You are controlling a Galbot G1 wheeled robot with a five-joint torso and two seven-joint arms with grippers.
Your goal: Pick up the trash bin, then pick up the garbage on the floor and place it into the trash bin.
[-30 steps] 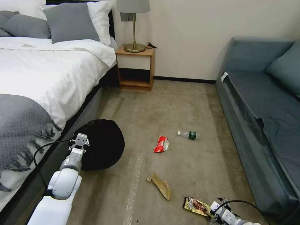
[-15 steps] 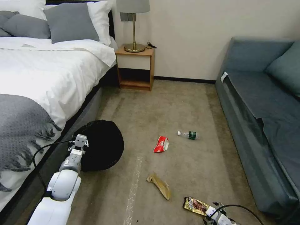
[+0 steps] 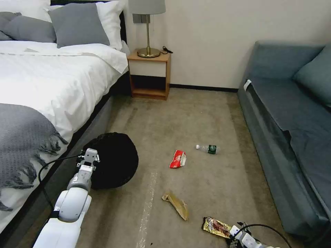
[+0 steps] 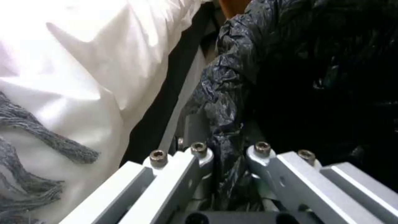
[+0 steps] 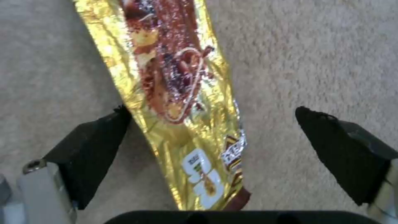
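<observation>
The trash bin (image 3: 115, 162), lined with a crinkly black bag, is beside the bed with its mouth tilted toward me. My left gripper (image 3: 90, 156) is shut on its rim; in the left wrist view the bag (image 4: 226, 93) is pinched between the fingers (image 4: 199, 152). The garbage lies on the carpet: a red-and-white wrapper (image 3: 178, 159), a clear bottle (image 3: 208, 148), crumpled brown paper (image 3: 176, 204) and a gold packet (image 3: 215, 226). My right gripper (image 3: 238, 233) is low over that packet (image 5: 174, 77), open (image 5: 212, 110), with one black pad on each side of it.
A bed (image 3: 51, 79) with a grey throw runs along the left and a blue-grey sofa (image 3: 293, 131) along the right. A wooden nightstand (image 3: 150, 74) with a lamp stands against the back wall. A pale tape strip (image 3: 147, 206) marks the carpet between them.
My right gripper has sunk lower toward the gold packet. The bin in my left gripper has wobbled a little; the litter has not moved.
</observation>
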